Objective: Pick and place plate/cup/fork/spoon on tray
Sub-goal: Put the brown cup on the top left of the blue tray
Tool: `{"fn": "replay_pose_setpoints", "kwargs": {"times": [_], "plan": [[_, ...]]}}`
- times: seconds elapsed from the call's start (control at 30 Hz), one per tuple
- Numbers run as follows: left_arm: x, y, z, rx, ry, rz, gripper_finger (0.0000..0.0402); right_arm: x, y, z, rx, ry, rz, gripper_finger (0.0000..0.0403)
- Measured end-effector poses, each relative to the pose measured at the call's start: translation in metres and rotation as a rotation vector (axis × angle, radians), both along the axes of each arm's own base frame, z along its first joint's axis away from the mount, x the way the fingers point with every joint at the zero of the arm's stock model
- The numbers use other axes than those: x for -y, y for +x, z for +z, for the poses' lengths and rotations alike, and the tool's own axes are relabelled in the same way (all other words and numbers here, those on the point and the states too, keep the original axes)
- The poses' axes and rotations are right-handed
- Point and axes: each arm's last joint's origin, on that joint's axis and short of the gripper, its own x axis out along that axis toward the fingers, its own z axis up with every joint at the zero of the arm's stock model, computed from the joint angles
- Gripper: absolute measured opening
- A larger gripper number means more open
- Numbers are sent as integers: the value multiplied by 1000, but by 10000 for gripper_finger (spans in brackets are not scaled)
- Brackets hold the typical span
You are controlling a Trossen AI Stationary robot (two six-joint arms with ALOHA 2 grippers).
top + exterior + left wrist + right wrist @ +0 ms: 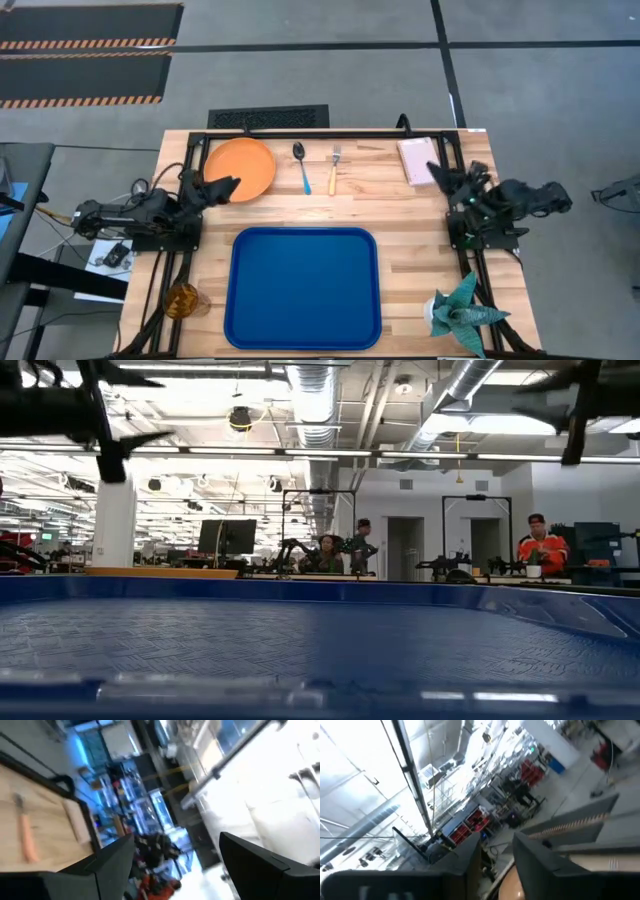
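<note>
The orange plate (240,168) lies flat at the table's far left. The blue-handled spoon (301,166) and the orange-handled fork (334,169) lie to its right; the fork also shows in the left wrist view (25,836). The blue tray (303,287) lies at the near middle and fills the bottom of the low view (300,650). The amber cup (183,300) stands at the near left edge. My left gripper (222,188) is open and empty, raised over the plate's near left side. My right gripper (440,174) is open and empty, raised at the right.
A pinkish-white notebook (415,160) lies at the far right, just beside my right gripper. A green potted plant (462,312) stands at the near right corner. Bare wood lies between the tray and the row of plate, spoon and fork. People show in the room beyond.
</note>
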Motion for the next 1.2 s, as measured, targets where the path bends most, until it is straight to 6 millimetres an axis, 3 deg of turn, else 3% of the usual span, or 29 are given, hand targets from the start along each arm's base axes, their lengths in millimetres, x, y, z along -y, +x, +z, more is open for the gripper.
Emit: {"fn": "replay_pose_setpoints", "kwargs": {"times": [0.23, 0.37, 0.47, 0.7, 0.9, 1.07, 1.2], "plan": [[-1, -14, 57, 47, 158, 81, 282, 4, -14, 57, -16, -128, -70, 251], [0, -12, 93, -54, 246, 69, 282, 3, -11, 83, -34, -155, -83, 287], [1, -4, 114, -230, 280, 37, 282, 1, -3, 99, -88, -187, -88, 293], [0, 2, 163, -664, 282, 24, 282, -9, 37, 128, -342, -249, -85, 295], [-2, 2, 197, -831, 289, 66, 282, -10, 75, 143, -587, -158, -118, 295], [-2, 1, 203, -841, 244, 62, 282, 4, 113, 142, -774, 4, -93, 295], [-3, -2, 199, -887, 231, 78, 282, 21, 153, 140, -904, 20, -1, 295]]}}
